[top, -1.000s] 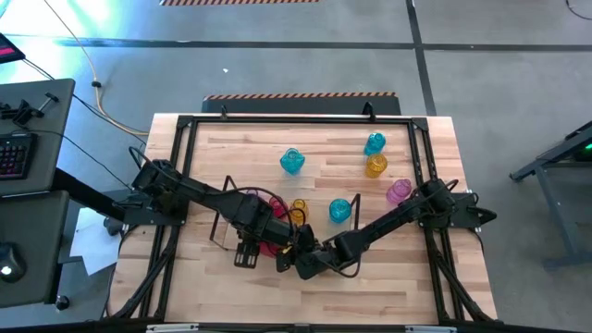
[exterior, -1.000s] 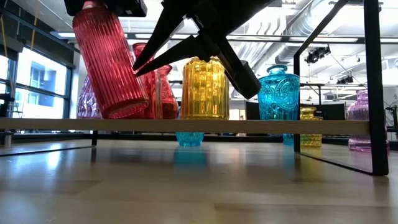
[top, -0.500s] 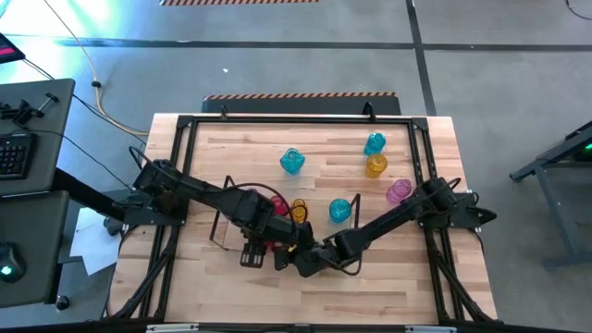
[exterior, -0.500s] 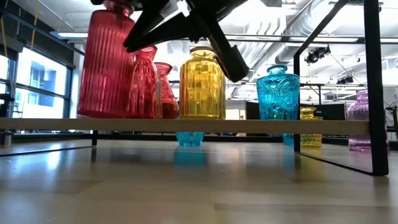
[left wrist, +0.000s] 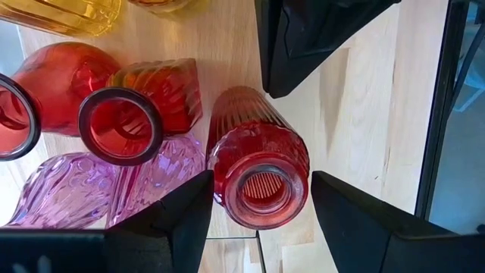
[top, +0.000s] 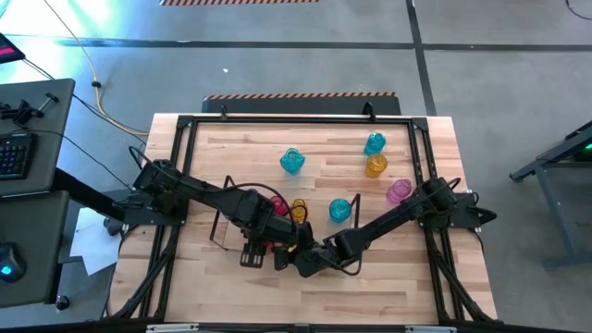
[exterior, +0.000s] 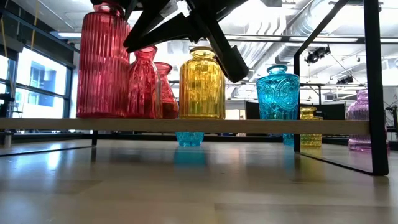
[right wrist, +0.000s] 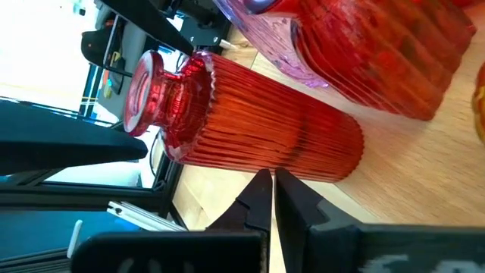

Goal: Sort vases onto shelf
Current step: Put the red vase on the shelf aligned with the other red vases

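The tall ribbed red vase (exterior: 102, 61) stands upright on the shelf (exterior: 186, 125), at its end nearer the bench's left edge, beside two smaller red vases (exterior: 149, 84) and a yellow vase (exterior: 202, 83). We see the left gripper (left wrist: 261, 220) straddling its neck, fingers about half open and clear of the glass. The right gripper (right wrist: 273, 199), fingers pressed together and empty, sits just beside the vase's body.

Keyboard (top: 13, 155), desk (top: 42, 97), floor cables (top: 97, 88)
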Controlling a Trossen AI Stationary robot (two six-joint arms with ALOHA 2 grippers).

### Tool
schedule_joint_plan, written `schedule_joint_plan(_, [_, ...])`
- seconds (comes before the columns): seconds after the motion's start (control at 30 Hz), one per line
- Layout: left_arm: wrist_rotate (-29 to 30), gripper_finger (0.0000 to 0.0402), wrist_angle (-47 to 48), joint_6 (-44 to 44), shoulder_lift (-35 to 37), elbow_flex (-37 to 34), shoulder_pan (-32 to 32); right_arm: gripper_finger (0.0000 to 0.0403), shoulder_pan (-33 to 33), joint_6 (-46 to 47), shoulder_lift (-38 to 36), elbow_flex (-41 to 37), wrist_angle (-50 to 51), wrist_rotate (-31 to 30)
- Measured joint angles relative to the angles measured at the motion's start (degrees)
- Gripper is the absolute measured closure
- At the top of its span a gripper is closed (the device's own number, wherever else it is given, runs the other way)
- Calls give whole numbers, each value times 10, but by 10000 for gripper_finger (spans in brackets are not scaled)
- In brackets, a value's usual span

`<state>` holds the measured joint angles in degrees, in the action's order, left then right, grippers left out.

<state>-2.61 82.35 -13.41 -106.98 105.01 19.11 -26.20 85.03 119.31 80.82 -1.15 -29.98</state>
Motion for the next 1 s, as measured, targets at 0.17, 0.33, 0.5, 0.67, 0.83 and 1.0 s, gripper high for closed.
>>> schedule_joint_plan(0.17, [1,190,0,0,0,0,0,403,0,0,0,0,-8,0])
schedule_joint_plan(0.33, [1,190,0,0,0,2,1,403,0,-11,2,18,5,3])
schedule_joint_plan(0.5, [1,190,0,0,1,3,1,403,3,-16,2,63,97,2])
schedule_joint_plan(0.67, [4,190,0,0,13,6,1,403,3,-17,2,101,163,-3])
schedule_joint_plan(0.83, [19,190,6,1,20,32,1,403,3,-26,2,126,184,-20])
schedule_joint_plan(1.0, [21,190,18,1,22,59,1,403,3,-37,1,154,222,-33])
